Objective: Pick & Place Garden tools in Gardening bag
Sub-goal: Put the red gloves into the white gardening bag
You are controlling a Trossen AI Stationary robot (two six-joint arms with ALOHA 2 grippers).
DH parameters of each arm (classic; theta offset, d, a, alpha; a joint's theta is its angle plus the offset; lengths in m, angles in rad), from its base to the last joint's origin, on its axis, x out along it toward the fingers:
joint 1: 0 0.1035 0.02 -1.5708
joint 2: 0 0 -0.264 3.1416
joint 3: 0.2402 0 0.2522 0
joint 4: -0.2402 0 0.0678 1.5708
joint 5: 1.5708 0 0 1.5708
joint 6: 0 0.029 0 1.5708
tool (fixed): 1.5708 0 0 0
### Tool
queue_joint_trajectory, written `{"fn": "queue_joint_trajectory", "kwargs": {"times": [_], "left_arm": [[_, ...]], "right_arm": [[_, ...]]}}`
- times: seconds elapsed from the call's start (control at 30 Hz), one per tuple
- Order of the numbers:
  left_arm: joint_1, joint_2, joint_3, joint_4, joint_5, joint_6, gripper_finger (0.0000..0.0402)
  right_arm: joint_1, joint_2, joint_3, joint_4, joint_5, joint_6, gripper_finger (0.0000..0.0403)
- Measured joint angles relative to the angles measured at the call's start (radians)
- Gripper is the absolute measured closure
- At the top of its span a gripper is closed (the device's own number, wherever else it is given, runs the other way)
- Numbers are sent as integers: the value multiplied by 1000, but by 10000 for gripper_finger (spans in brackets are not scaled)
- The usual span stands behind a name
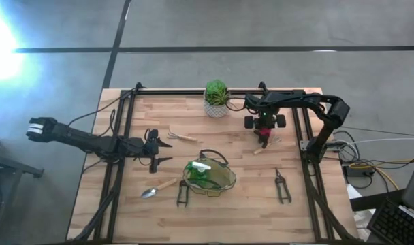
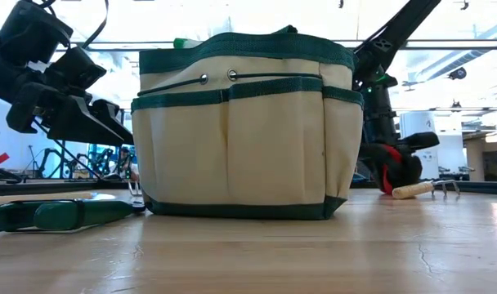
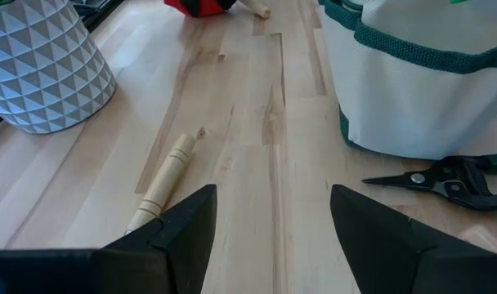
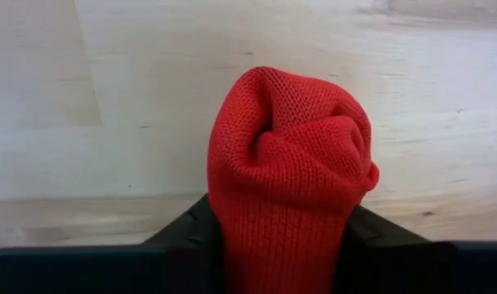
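The beige gardening bag (image 1: pixel 210 178) with green trim stands at the table's middle front, something green inside it. My right gripper (image 1: pixel 264 133) is shut on a red knitted item (image 4: pixel 289 163) at the back right, down at the table. My left gripper (image 1: pixel 159 148) is open and empty, left of the bag, with a wooden-handled rake (image 1: pixel 182 136) lying just beyond its fingers (image 3: pixel 191 229). A trowel (image 1: pixel 159 186) and dark shears (image 1: pixel 183 194) lie flat on the table near the bag's front left. Other shears (image 1: pixel 282 185) lie to its right. My right gripper pinches the red knitted item's bunched middle (image 4: pixel 232 220) between its two fingers (image 4: pixel 379 241), coming from above and pointing down. The cloth bulges out past the fingertips in a rolled lump. Its lower end rests on the table.
A green plant in a white patterned pot (image 1: pixel 216 99) stands at the back middle. A second wooden-handled pronged tool (image 2: pixel 424 189) lies beside the red item. A black frame (image 1: pixel 125 116) runs along the table's sides and back. Bare wood lies in front of the bag.
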Motion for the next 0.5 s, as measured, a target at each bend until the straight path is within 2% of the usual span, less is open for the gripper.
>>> {"fn": "queue_joint_trajectory", "kwargs": {"times": [0.17, 0.5], "left_arm": [[0, 0, 0, 0, 0, 0, 161], [0, 0, 0, 0, 0, 0, 161]], "right_arm": [[-6, 0, 0, 0, -28, -36, 341], [-10, 0, 0, -2, -23, -90, 342]]}}
